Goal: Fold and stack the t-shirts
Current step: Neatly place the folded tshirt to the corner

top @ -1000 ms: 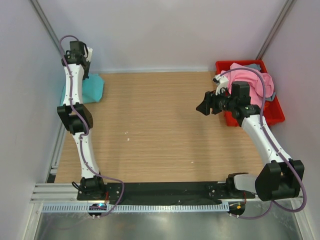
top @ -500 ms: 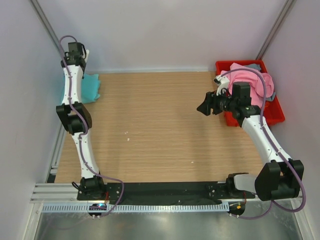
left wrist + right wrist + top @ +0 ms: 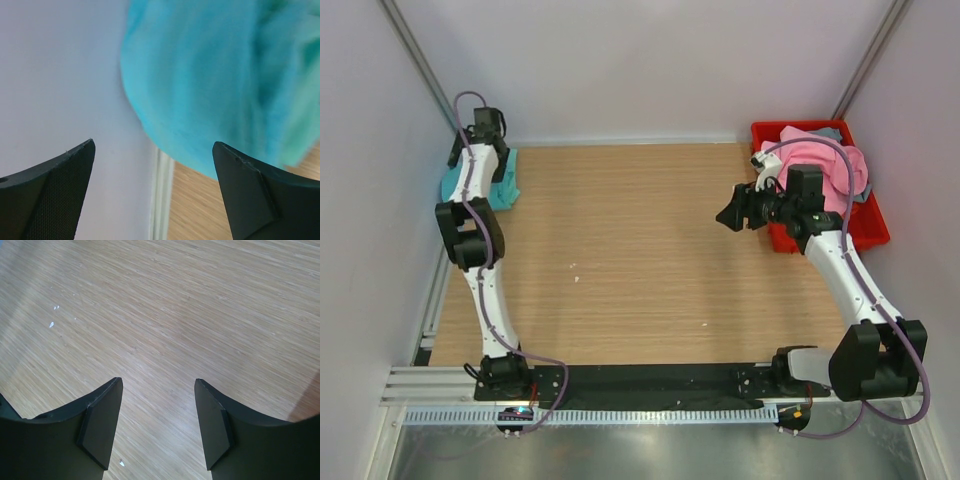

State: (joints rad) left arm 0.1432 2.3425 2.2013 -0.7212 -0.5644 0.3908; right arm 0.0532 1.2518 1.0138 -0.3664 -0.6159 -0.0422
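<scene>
A turquoise-blue t-shirt (image 3: 506, 186) lies bunched in the far left corner against the wall. My left gripper (image 3: 490, 146) hangs just above it. In the left wrist view the left gripper (image 3: 153, 144) is wide open with nothing between its fingers, and the turquoise cloth (image 3: 210, 75) fills the view beyond them, with a greener fold (image 3: 306, 120) at the right edge. A pink t-shirt (image 3: 823, 165) is heaped in the red bin (image 3: 876, 232), with grey-blue cloth (image 3: 831, 132) behind it. My right gripper (image 3: 726, 215) hovers left of the bin. It is open and empty (image 3: 159, 385) over bare wood.
The left wall (image 3: 55, 75) and a pale metal rail (image 3: 161, 200) run close beside the turquoise shirt. The wooden table (image 3: 640, 260) spreads between the two arms. The red bin stands at the far right corner, near the right wall.
My left gripper has opened and let go of the turquoise shirt, dropping lower toward it. The cloth now lies more bunched in the corner. The right arm has not moved.
</scene>
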